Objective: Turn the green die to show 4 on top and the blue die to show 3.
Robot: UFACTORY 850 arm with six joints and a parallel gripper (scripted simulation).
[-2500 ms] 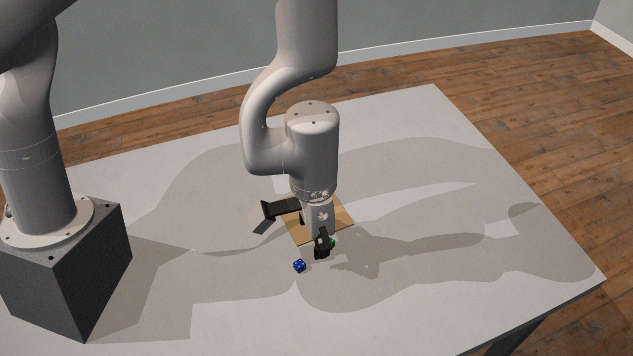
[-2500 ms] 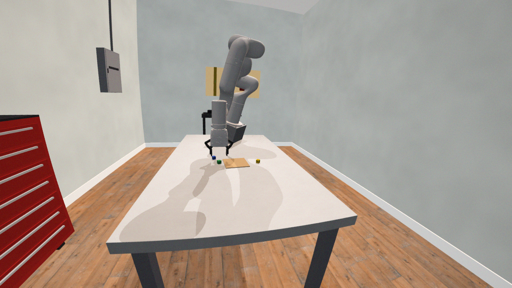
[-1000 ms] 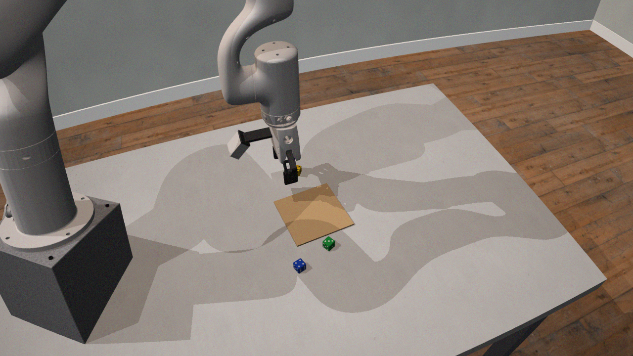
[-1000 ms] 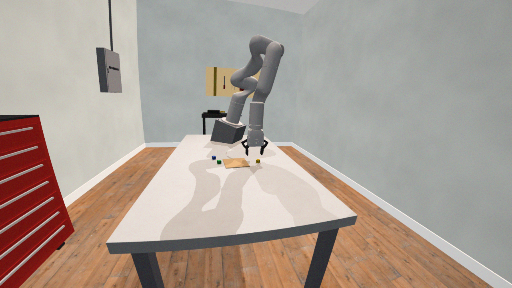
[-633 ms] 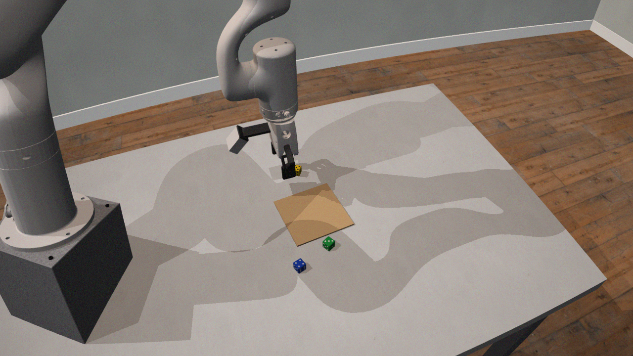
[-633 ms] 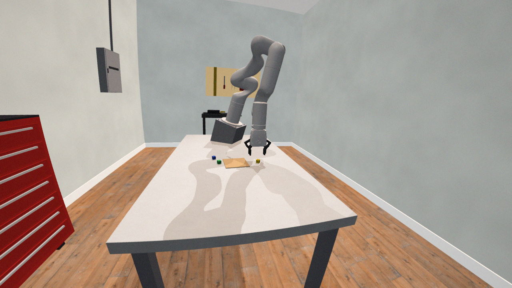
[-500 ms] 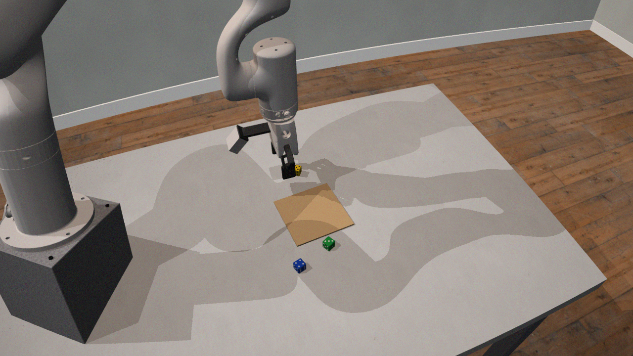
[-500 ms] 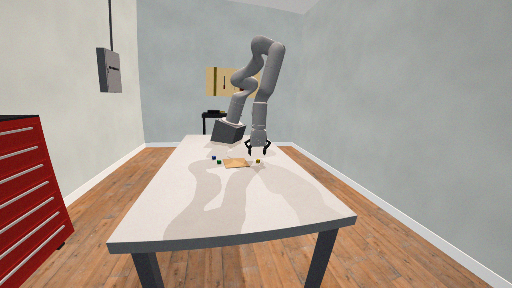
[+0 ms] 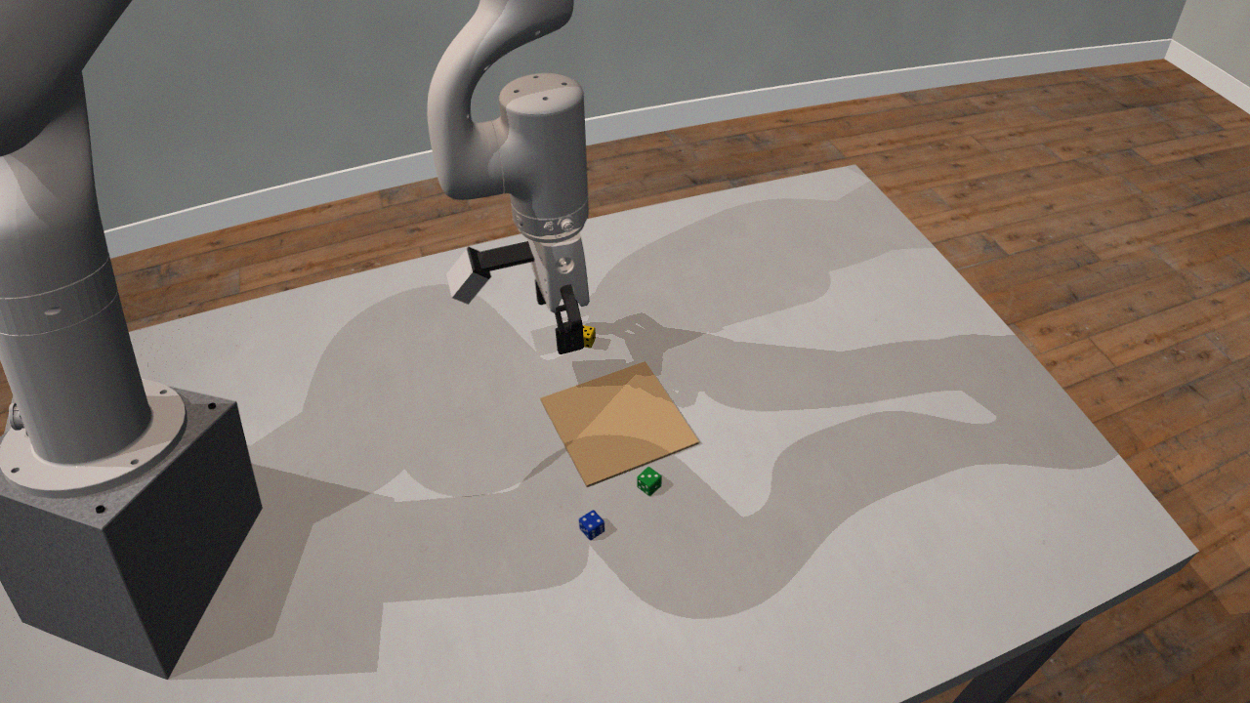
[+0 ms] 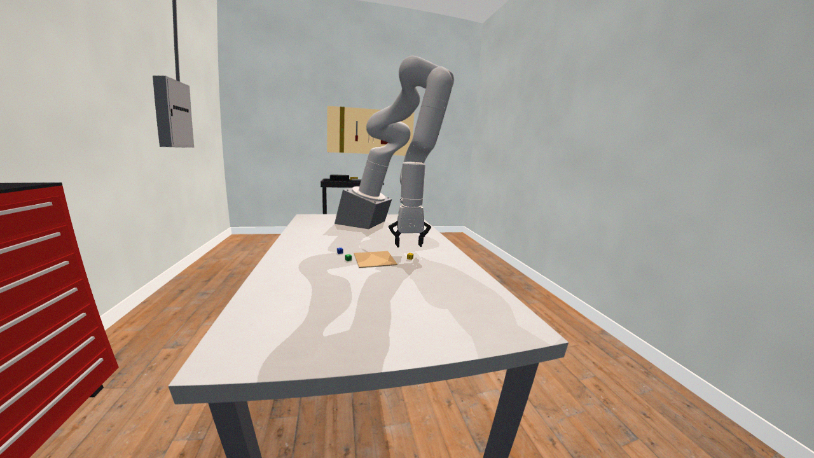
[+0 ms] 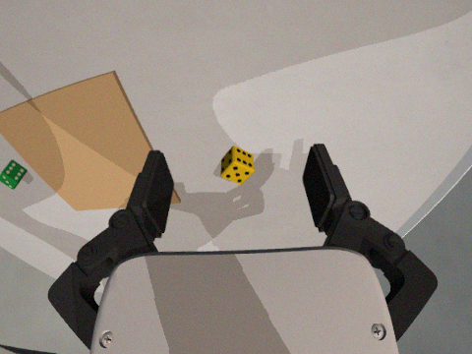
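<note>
The yellow die [image 9: 589, 334] [image 10: 409, 256] [image 11: 238, 165] lies flat on the table just beyond the far edge of the tan mat [image 9: 620, 419] [image 10: 374, 259] [image 11: 79, 132]. My gripper [image 9: 568, 341] [image 10: 408, 243] [image 11: 237, 163] is open and empty; it hangs a little above the yellow die, which shows between the fingers in the wrist view. The green die [image 9: 648, 480] [image 10: 348, 257] [image 11: 14, 173] lies on the table just off the mat's near edge. The blue die [image 9: 591, 524] [image 10: 339, 250] lies on the table a little past the green one. No die is on the mat.
The arm's dark base block [image 9: 113, 524] stands at the table's left corner. The white table [image 9: 874, 524] has edges at the right and front. A red drawer cabinet [image 10: 34, 296] stands on the floor away from the table.
</note>
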